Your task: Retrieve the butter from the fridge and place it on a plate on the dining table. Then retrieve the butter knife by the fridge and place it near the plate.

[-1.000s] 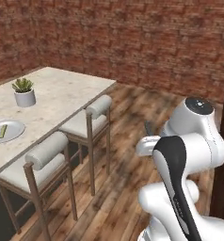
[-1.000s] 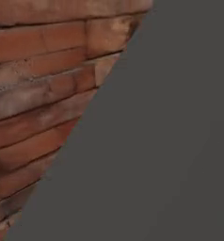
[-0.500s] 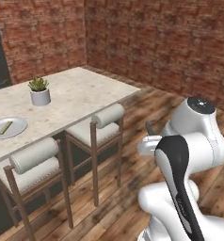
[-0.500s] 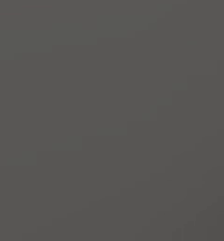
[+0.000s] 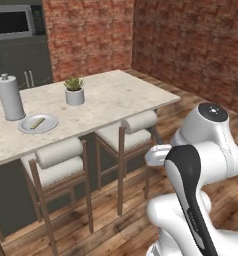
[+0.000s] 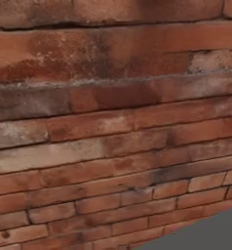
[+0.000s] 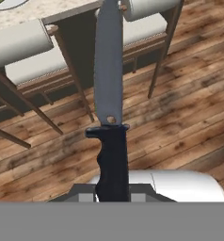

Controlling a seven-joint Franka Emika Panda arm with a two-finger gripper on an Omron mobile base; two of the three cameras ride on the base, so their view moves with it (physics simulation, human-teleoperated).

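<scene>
In the hand view my gripper is shut on the black handle of the butter knife. Its grey blade points up the picture, over the wooden floor in front of the stools. The dining table with its beige speckled top stretches across the left base view. Towards its left end lies the round grey plate, with the pale yellow butter on it. The plate's rim also peeks in at the hand view's top left corner.
A tall grey canister stands just behind the plate, a small potted plant to its right. Two cushioned stools stand tucked along the table's near side. Dark cabinet with microwave behind; brick walls around.
The base has turned, so the whole scene shifted: the table now lies wider across the left base view, the microwave cabinet has come in, and the right base view went from grey to brick.
</scene>
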